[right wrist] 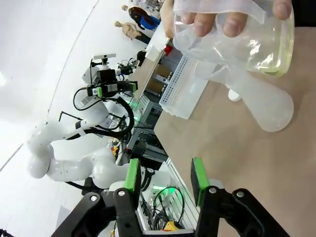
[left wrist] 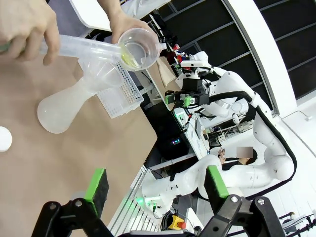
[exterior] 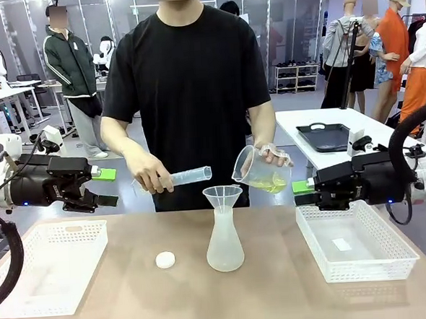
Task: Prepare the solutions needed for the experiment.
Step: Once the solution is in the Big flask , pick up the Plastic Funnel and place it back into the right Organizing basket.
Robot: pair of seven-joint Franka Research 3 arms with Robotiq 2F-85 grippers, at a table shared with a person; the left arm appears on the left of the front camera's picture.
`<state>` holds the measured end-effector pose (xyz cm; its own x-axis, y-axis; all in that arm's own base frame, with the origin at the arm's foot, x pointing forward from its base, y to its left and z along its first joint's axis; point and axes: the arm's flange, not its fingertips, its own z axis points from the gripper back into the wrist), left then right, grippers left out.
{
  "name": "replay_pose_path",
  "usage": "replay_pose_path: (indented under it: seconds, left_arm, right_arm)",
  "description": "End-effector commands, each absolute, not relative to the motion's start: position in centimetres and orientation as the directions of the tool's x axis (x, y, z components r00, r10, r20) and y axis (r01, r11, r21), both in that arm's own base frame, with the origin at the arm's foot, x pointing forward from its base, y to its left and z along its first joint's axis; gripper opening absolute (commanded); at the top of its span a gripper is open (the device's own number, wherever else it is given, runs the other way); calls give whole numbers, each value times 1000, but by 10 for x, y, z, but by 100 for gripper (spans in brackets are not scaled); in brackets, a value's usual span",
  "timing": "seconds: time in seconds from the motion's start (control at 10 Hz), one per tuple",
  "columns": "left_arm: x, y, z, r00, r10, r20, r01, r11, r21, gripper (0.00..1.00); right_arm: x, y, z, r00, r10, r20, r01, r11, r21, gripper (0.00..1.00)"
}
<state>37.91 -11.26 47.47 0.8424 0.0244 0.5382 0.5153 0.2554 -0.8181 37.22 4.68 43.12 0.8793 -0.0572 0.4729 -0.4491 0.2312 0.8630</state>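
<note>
A frosted conical flask [exterior: 225,247] stands mid-table with a funnel [exterior: 222,197] in its neck; I cannot make out liquid inside it. The person tilts a clear jug [exterior: 259,172] holding pale yellow-green solution [exterior: 272,185] toward a measuring cylinder [exterior: 182,179] held level in the other hand. From the wrists, the jug [right wrist: 247,34] and flask [left wrist: 64,111] appear close. My left gripper [exterior: 106,186] hovers open at the left, off the table, my right gripper [exterior: 302,192] open at the right over a basket; both are empty.
A white mesh basket [exterior: 49,267] lies at the table's left and another [exterior: 355,241] at its right. A small white cap [exterior: 165,260] rests left of the flask. Behind, a second table carries a black tray [exterior: 324,137].
</note>
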Motion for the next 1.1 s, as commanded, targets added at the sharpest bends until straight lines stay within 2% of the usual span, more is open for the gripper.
replay_pose_path:
  seconds: [0.0, 0.1, 0.2, 0.8, 1.0]
  left_arm:
    - [380, -115, 477, 849, 44, 527, 504, 233, -831, 100]
    - [380, -115, 477, 849, 44, 527, 504, 233, -831, 100]
    - [380, -115, 477, 849, 44, 527, 504, 233, -831, 100]
    - [380, -115, 477, 849, 44, 527, 504, 233, -831, 100]
    - [380, -115, 477, 849, 44, 527, 504, 233, -831, 100]
  right_arm:
    - [355, 49, 417, 873, -62, 485, -464, 207, 861, 53]
    - [356, 49, 420, 836, -93, 541, -515, 209, 831, 53]
    - [372, 46, 428, 881, -54, 470, -449, 219, 866, 53]
    - [373, 45, 427, 871, -57, 488, -465, 223, 857, 53]
    - [380, 46, 431, 905, -150, 398, -383, 119, 916, 53]
